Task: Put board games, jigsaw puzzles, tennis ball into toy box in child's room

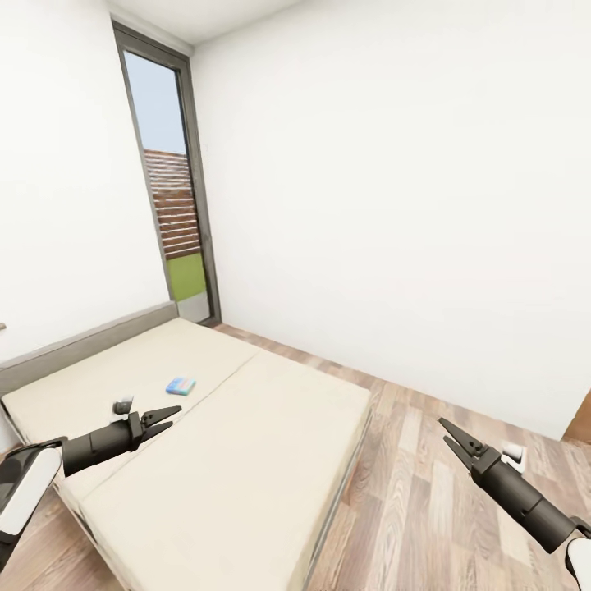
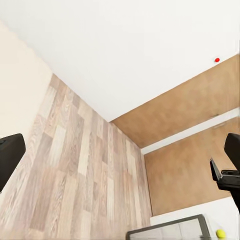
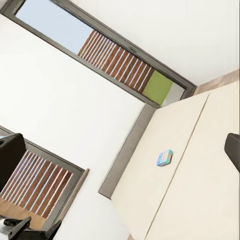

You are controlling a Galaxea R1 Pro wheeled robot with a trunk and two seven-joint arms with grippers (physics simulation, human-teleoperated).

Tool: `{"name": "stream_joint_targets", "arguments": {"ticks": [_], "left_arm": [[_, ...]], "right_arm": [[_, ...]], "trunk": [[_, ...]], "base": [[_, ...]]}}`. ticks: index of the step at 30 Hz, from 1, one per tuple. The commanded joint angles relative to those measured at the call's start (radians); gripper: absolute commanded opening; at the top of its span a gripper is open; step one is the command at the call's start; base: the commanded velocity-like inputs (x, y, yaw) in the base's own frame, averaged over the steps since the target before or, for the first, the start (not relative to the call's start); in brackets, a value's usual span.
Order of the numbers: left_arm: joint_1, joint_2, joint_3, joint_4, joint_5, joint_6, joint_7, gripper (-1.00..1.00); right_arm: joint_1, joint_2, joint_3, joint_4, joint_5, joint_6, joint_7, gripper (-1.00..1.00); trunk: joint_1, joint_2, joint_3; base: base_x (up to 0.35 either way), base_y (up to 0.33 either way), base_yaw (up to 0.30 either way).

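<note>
Work seems to be at an early stage: one board game (image 1: pixel 180 385) lies on the bed (image 1: pixel 246 460), apart from both arms. The left gripper (image 1: pixel 164 417) and right gripper (image 1: pixel 449 435) carry nothing, fingers a little apart. The left wrist view shows neither the tennis ball (image 2: pixel 220 233) nor the toy box (image 2: pixel 170 227), so whether the ball is inside yet is unclear.

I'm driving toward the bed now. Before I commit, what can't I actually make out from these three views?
- Board game on the bed: too small in the head view to read its print; I see one.
- Toy box and tennis ball: not seen in these views.
- Left tool and right tool: fingers are open, hold nothing; exact gap unclear.
</note>
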Motion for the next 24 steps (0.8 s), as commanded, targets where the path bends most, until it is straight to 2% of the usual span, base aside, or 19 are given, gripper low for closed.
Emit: {"name": "stream_joint_targets", "arguments": {"ticks": [1, 15, 24], "left_arm": [[0.000, 0.000, 0.001, 0.000, 0.000, 0.004, -0.003, 1.00], [0.000, 0.001, 0.001, 0.000, 0.000, 0.004, -0.003, 1.00], [0.000, 0.001, 0.001, 0.000, 0.000, 0.004, -0.003, 1.00]], "right_arm": [[-0.001, 0.000, -0.001, 0.000, -0.002, 0.006, 0.002, 1.00], [-0.001, 0.000, -0.001, 0.000, -0.003, 0.006, 0.001, 1.00], [-0.001, 0.000, -0.001, 0.000, -0.003, 0.006, 0.002, 1.00]], "trunk": [[0.000, -0.001, -0.001], [0.000, -0.001, -0.007], [0.000, -0.001, -0.011]], "base": [[0.000, 0.009, -0.246], [0.000, 0.088, -0.246], [0.000, 0.195, -0.246]]}}
